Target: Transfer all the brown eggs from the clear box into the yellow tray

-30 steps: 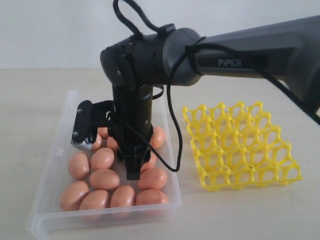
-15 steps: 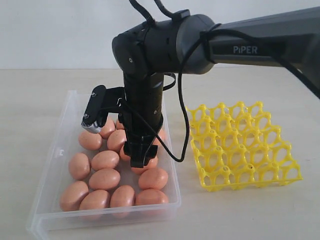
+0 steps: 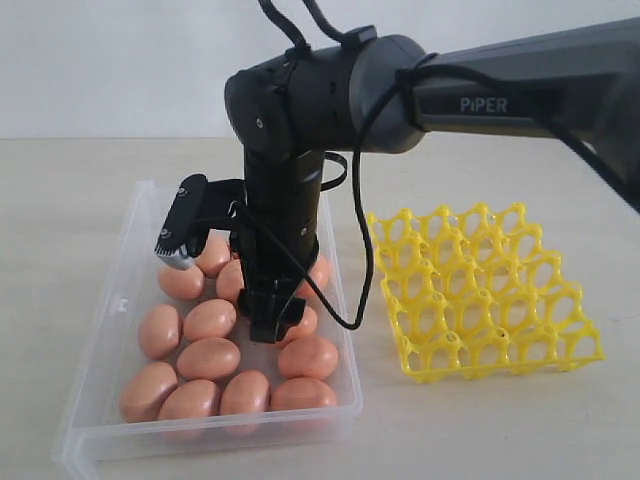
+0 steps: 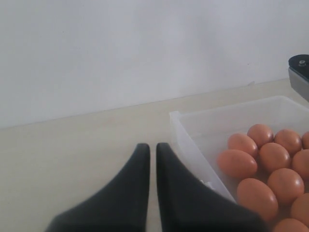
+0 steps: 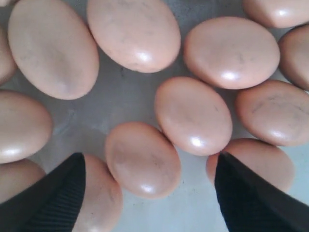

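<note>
Hanging over the brown eggs [image 3: 208, 357] crowded toward the near edge of the clear box [image 3: 95, 350], the right gripper [image 3: 272, 318] holds its jaws wide apart, seemingly to straddle one egg. The yellow tray [image 3: 480, 300] sits empty beside the box. The left gripper [image 4: 152, 159], jaws together, is parked outside it.

Pretty bare room tbh. A plain off-white wall [image 3: 100, 60] fills the whole back and meets a pale beige tabletop [image 3: 60, 200] along a straight line. The tabletop looks smooth and matte, with a light, kinda sandy tone. Lighting is soft and even, with only faint blurry shadows on the surface. The left wrist view shows the same wall, just a bit greyer.
</note>
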`<state>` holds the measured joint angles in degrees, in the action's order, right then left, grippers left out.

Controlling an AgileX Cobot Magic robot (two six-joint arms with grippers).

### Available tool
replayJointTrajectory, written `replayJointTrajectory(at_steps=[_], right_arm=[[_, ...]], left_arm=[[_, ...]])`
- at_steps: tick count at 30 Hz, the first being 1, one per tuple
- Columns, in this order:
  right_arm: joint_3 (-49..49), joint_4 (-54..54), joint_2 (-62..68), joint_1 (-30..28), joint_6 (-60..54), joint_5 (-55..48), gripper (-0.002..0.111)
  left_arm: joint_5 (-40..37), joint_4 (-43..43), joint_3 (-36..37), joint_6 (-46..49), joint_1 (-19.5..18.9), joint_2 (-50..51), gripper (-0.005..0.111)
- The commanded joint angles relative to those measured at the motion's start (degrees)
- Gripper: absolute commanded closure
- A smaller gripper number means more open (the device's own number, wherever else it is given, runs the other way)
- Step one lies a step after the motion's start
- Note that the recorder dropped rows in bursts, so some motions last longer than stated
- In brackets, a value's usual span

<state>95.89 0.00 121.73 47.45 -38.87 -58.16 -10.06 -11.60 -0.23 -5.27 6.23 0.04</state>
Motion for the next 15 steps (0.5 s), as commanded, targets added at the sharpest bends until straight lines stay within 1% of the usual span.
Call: replayJointTrajectory(at_steps=[1,6,15], right_arm=[[0.05,0.33,2.53,-0.45,-0.34,-0.14,0.042],[0.05,0.0,2.83,-0.58,-0.45,0.73,0.042],[0.05,1.23,2.93,-1.6,-0.45,-3.13,0.042]], left_arm=[[0.18,0.13,0.23,-0.29,0.35,-0.04,0.103],[0.18,0.13,0.23,-0.29,0.46,-0.04,0.103],[0.18,0.13,0.23,-0.29,0.46,-0.04,0.103]])
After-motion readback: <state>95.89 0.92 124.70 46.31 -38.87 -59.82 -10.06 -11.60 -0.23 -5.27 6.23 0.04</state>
